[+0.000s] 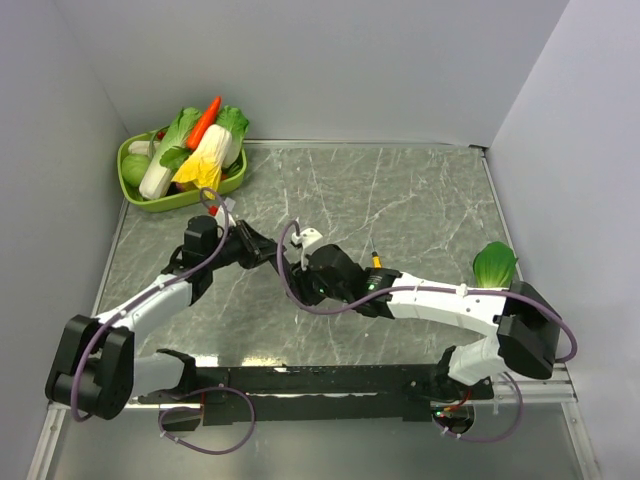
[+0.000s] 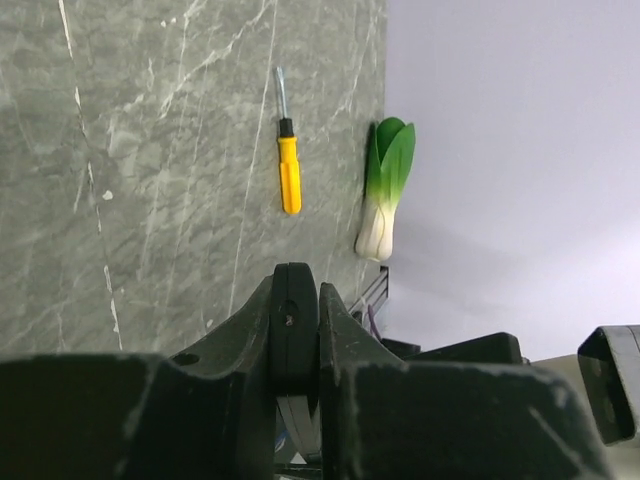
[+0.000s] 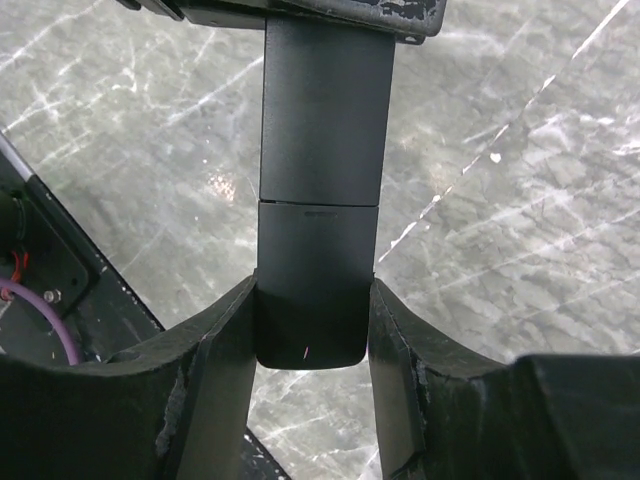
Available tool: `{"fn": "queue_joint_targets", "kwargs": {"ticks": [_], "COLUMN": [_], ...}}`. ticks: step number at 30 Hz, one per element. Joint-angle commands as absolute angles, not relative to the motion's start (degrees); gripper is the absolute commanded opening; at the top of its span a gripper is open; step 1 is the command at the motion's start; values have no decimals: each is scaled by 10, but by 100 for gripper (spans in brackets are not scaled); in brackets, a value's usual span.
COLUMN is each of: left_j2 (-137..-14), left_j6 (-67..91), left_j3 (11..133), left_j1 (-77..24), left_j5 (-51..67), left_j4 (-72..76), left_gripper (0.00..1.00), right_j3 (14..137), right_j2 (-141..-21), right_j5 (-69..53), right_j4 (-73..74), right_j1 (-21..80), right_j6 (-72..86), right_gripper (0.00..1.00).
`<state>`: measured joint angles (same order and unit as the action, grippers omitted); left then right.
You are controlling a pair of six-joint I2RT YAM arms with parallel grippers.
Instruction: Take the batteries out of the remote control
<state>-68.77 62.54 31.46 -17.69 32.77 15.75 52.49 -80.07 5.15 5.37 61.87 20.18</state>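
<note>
The remote control [image 3: 320, 150] is a slim black bar held off the table between both grippers. My right gripper [image 3: 313, 290] is shut on its near end, one finger on each long side. A seam crosses the remote just above my fingers. My left gripper [image 2: 295, 300] is shut on the other end, which shows edge-on [image 2: 295, 325] between its jaws. In the top view the two grippers meet mid-table, left [image 1: 262, 250] and right [image 1: 303, 277], with the remote [image 1: 284, 263] mostly hidden between them. No batteries show.
A yellow-handled screwdriver [image 2: 289, 172] lies on the marble table, also in the top view [image 1: 376, 260]. A toy bok choy [image 2: 385, 185] lies at the right edge [image 1: 494, 265]. A green basket [image 1: 150, 200] of toy vegetables stands at the back left.
</note>
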Motion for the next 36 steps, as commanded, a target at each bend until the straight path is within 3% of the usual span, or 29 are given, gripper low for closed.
{"fn": "queue_joint_targets", "kwargs": {"ticks": [1,4,12,17,23,32,36], "left_j2": [-693,-677,-611,-575,-555,-555,-554], "left_j6": [546,512,527,552,611,660,654], "left_j3": [323,323,295,279,236,213,214], "left_j1": [-178,-178,-178,-178,-178,-178,-178], "left_j5": [384,394,463,486,482,467,460], "left_j4": [161,156,263,338,450,524,520], "left_gripper": [1,1,1,1,1,1,1], "right_j3": [528,516,475,470,455,443,435], "right_j2": [-771,-743,-689,-688,-718,-755,-764], "right_j5": [26,-36,-286,-376,-459,-471,-483], "right_j4": [11,11,-43,-63,-149,-206,-242], "right_j1": [606,578,473,461,461,461,461], "right_j6": [179,173,209,199,257,292,313], "right_gripper": [64,80,92,86,67,63,56]}}
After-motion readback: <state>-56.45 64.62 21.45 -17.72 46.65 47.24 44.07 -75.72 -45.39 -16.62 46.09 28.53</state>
